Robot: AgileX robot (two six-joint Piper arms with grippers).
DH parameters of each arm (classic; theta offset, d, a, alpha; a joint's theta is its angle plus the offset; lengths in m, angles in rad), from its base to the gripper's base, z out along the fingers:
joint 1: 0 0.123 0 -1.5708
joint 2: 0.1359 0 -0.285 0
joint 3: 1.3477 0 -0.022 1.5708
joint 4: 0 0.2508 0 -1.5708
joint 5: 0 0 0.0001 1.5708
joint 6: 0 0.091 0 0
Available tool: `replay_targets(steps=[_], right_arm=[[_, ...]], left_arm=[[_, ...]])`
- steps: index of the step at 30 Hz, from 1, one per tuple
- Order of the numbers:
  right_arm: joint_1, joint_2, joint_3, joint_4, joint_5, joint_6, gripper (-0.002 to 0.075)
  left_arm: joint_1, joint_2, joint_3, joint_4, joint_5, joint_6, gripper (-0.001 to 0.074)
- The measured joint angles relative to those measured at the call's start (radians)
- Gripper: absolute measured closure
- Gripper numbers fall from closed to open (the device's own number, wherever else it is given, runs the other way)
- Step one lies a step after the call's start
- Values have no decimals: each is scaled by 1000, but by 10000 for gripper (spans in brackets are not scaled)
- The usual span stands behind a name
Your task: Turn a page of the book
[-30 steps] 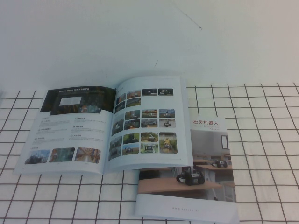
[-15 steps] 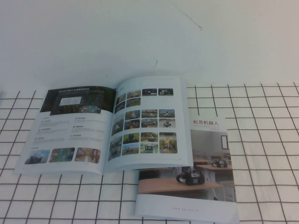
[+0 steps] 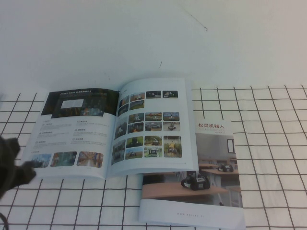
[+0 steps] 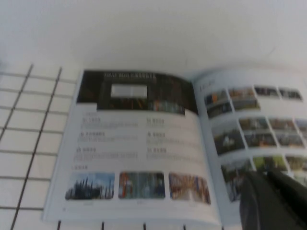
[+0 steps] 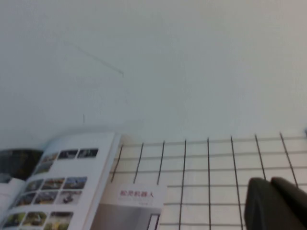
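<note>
The book [image 3: 96, 136] lies open on the grid cloth, left of centre. Its right-hand page [image 3: 151, 127] shows rows of small colour photos; the left leaf [image 3: 79, 103] has a dark banner and text. My left gripper [image 3: 29, 165] has come in at the near left, its tip at the book's near-left corner, fingers together and empty. In the left wrist view the left gripper [image 4: 268, 178] hangs over the photo page [image 4: 249, 120]. My right gripper [image 5: 269, 184] is out of the high view; in its wrist view it is shut and empty over bare grid cloth, right of the book [image 5: 62, 182].
A second brochure [image 3: 211, 182] with a robot-on-table cover and Chinese title lies under the book's near-right corner. The grid tablecloth [image 3: 273, 143] runs on to the right. A plain white surface [image 3: 144, 38] lies behind the book.
My left gripper has entered the high view from the near left and now reaches the book's near-left corner. The book and the second brochure have not moved.
</note>
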Motion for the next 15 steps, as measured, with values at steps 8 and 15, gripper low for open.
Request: replay_targets(steps=[8, 15], right_arm=[[0, 170, -4, 31, 4, -94, 725], [0, 303, -9, 156, 49, -105, 725]], left_arm=[[-142, 188, -43, -33, 241, 96, 737], [-150, 231, -53, 34, 242, 124, 737]])
